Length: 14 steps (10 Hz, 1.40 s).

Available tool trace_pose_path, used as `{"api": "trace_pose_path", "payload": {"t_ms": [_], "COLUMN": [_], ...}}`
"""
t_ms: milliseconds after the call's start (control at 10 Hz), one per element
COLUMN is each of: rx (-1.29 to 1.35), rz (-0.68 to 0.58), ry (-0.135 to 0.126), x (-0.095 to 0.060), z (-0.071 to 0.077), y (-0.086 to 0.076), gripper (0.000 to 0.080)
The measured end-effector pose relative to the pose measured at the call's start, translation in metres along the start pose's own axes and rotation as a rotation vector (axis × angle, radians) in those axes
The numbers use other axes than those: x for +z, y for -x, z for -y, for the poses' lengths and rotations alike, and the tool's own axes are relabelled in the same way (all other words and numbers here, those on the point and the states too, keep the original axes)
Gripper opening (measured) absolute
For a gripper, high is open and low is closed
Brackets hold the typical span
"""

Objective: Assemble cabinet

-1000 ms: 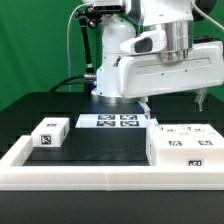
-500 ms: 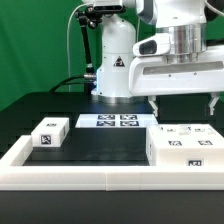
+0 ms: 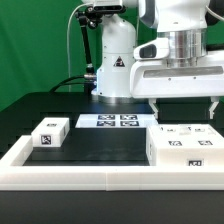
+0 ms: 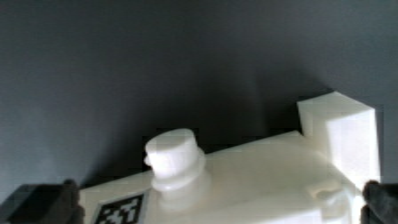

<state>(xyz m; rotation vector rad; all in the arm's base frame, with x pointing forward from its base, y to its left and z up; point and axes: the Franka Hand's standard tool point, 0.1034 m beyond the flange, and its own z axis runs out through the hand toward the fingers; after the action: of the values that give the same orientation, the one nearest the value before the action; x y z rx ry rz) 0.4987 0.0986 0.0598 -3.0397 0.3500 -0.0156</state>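
Note:
The cabinet [image 3: 185, 146] is the large white tagged block at the exterior view's right, resting against the front rim. My gripper [image 3: 184, 112] hangs just above its far part, open wide, with one finger [image 3: 155, 108] off each side. In the wrist view the cabinet [image 4: 267, 180] fills the space between the dark fingertips [image 4: 39, 203]. It shows a rounded peg [image 4: 175, 160], a raised corner block [image 4: 338, 125] and a marker tag [image 4: 121, 212]. The gripper [image 4: 208, 205] holds nothing.
A small white tagged block [image 3: 50, 133] lies at the exterior view's left. The marker board [image 3: 115, 121] lies flat at the back centre by the robot base [image 3: 112, 75]. A long low white rim [image 3: 90, 176] frames the black table's front and left.
The hand has swung toward the exterior view's right and turned square-on. Its fingers now straddle the space above the cabinet. The parts on the table have not moved.

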Motion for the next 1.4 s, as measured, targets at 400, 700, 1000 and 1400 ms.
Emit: {"api": "trace_pose_path", "payload": {"t_ms": [400, 700, 1000, 1400], "rx": [-0.115, -0.113, -0.117, -0.150], "rz": [0.008, -0.005, -0.003, -0.020], "ry": [0.005, -0.002, -0.002, 0.010], "x": [0.011, 0.016, 0.017, 0.032], "z": [-0.004, -0.008, -0.008, -0.010], "y": [0.002, 0.001, 0.001, 0.005], "gripper": [0.0796, 0.0796, 0.0796, 0.0796]}}
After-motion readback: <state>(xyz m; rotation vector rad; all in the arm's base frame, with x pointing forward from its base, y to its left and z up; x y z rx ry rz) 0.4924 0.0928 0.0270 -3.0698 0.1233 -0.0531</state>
